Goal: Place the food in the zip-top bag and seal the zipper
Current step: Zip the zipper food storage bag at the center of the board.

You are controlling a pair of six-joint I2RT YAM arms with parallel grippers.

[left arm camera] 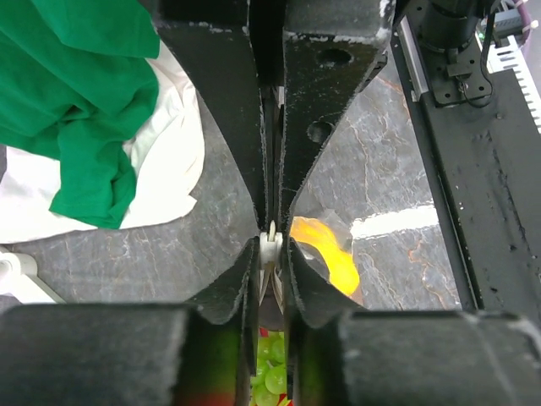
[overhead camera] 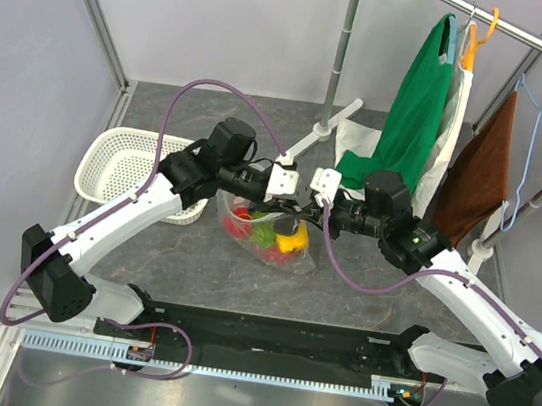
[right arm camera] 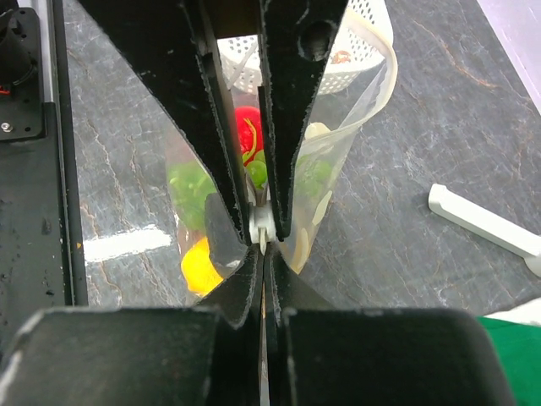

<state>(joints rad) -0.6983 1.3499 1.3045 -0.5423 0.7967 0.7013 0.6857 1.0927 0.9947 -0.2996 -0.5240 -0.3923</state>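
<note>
Food [overhead camera: 268,235] is sitting inside one zip-top bag [overhead camera: 309,259] at the middle of the table [overhead camera: 190,273]: I am counting at least four toys, red [overhead camera: 239,224], yellow [overhead camera: 293,242], green [overhead camera: 264,234]. Left gripper [left arm camera: 272,230] and right gripper [right arm camera: 260,211] are both pinching its zipper [left arm camera: 270,247] tight.

It looked like a robotics lab cell — plain panel walls [overhead camera: 10,45] on metal framing [overhead camera: 94,6], a grey tabletop [overhead camera: 192,263], a garment rail [overhead camera: 536,40] behind.

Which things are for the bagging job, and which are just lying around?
For the job:
zip-top bag
toy food inside it
zipper
left gripper and right gripper, both pinching the zipper

Just lying about:
white basket
green cloth
brown cloth
</note>
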